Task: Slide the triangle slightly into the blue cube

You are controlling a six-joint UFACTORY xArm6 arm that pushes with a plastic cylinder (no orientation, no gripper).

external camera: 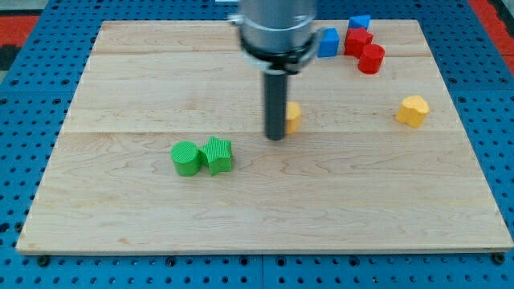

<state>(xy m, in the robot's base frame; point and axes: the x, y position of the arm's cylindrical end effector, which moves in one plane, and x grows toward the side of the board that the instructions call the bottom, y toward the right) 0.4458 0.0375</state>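
My tip rests on the board near its middle. A yellow block sits just right of the rod, touching or nearly touching it; the rod hides most of it, so its shape is unclear. A blue cube stands near the view's top, right of the arm's body. Another small blue block lies further right at the top edge.
Two red blocks sit right of the blue cube. A yellow block lies at the right. A green cylinder and green star touch left of my tip. The wooden board lies on blue pegboard.
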